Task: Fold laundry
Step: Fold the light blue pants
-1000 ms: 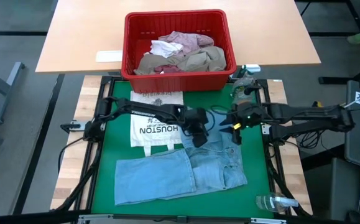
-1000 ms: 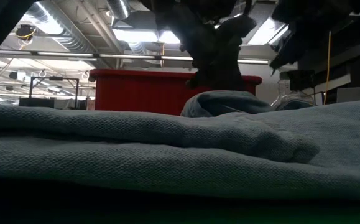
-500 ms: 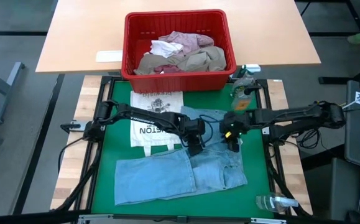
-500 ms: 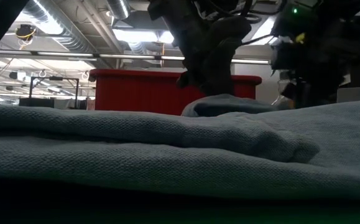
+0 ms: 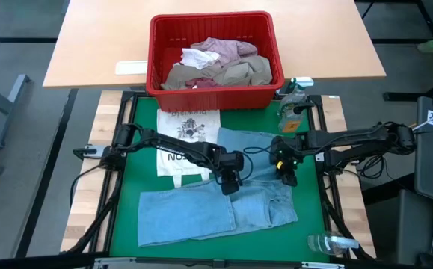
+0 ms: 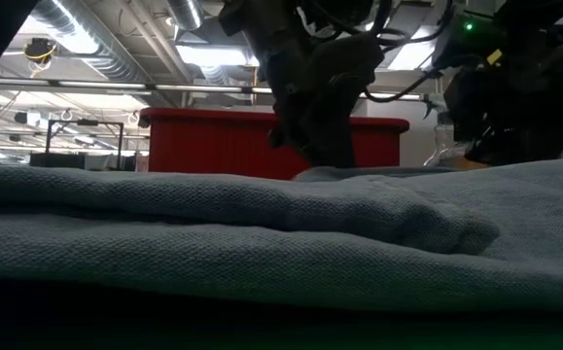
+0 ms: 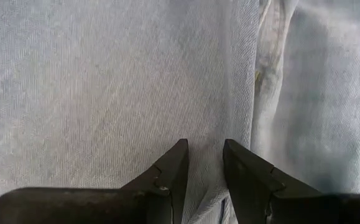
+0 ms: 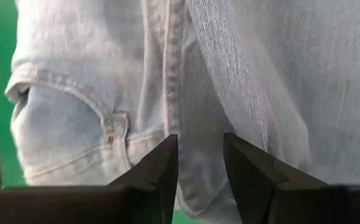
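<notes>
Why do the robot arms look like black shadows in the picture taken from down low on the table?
In the low view the bright ceiling lights sit behind the arms, so the left gripper shows as a dark shape, and the jeans close to the camera look dim and grey. In the high view the light is even, and the jeans look pale blue.

Red basket (image 5: pixel 215 93), printed tote bag (image 5: pixel 187 131)

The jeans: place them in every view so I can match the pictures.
High view: jeans spread on the green mat, under both grippers.
Low view: they fill the foreground.
Left wrist view: denim fills the picture.
Right wrist view: pocket and seam.
Shared landmark: the red basket, also in the low view.
</notes>
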`<act>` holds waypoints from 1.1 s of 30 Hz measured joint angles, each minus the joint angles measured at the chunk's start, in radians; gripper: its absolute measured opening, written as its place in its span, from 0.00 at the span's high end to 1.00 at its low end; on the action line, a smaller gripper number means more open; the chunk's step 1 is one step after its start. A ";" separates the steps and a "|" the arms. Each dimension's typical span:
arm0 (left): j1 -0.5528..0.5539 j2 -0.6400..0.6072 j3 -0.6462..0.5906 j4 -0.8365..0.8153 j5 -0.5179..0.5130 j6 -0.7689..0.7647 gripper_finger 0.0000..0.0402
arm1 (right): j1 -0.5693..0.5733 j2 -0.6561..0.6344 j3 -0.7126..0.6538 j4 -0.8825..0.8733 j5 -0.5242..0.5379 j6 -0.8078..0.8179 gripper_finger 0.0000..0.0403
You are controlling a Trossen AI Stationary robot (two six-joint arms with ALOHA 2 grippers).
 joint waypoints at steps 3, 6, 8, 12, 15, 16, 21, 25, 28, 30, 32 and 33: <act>-0.010 0.000 -0.018 0.024 -0.002 0.000 0.76 | 0.000 -0.002 0.032 -0.099 -0.004 0.000 0.68; -0.018 0.000 -0.035 0.050 -0.001 0.000 0.76 | 0.000 -0.002 0.074 -0.227 -0.005 0.002 0.68; -0.018 0.000 -0.036 0.048 0.001 0.001 0.76 | 0.000 -0.002 0.105 -0.308 -0.003 0.022 0.68; -0.012 0.000 -0.036 0.048 0.005 0.002 0.76 | 0.000 -0.002 0.179 -0.450 0.000 0.035 0.68; -0.006 0.000 -0.036 0.049 0.009 0.002 0.76 | -0.001 -0.002 0.217 -0.484 0.055 0.119 0.68; -0.006 0.000 -0.036 0.049 0.009 0.002 0.76 | -0.001 -0.002 0.221 -0.481 0.098 0.155 0.68; -0.006 0.000 -0.036 0.060 0.000 0.002 0.76 | -0.001 0.002 0.211 -0.459 0.272 0.325 0.68; -0.011 0.000 -0.036 0.076 -0.021 0.004 0.76 | -0.001 0.003 0.204 -0.444 0.288 0.368 0.68; -0.015 0.000 -0.036 0.076 -0.035 0.027 0.76 | -0.001 0.003 0.203 -0.401 0.288 0.369 0.68; -0.019 0.000 -0.036 0.077 -0.048 0.036 0.76 | -0.001 0.003 0.203 -0.361 0.289 0.370 0.68; -0.020 0.000 -0.036 0.077 -0.051 0.044 0.76 | -0.001 0.003 0.203 -0.289 0.298 0.376 0.68; -0.023 0.000 -0.036 0.077 -0.051 0.045 0.76 | -0.001 0.003 0.203 -0.256 0.306 0.398 0.68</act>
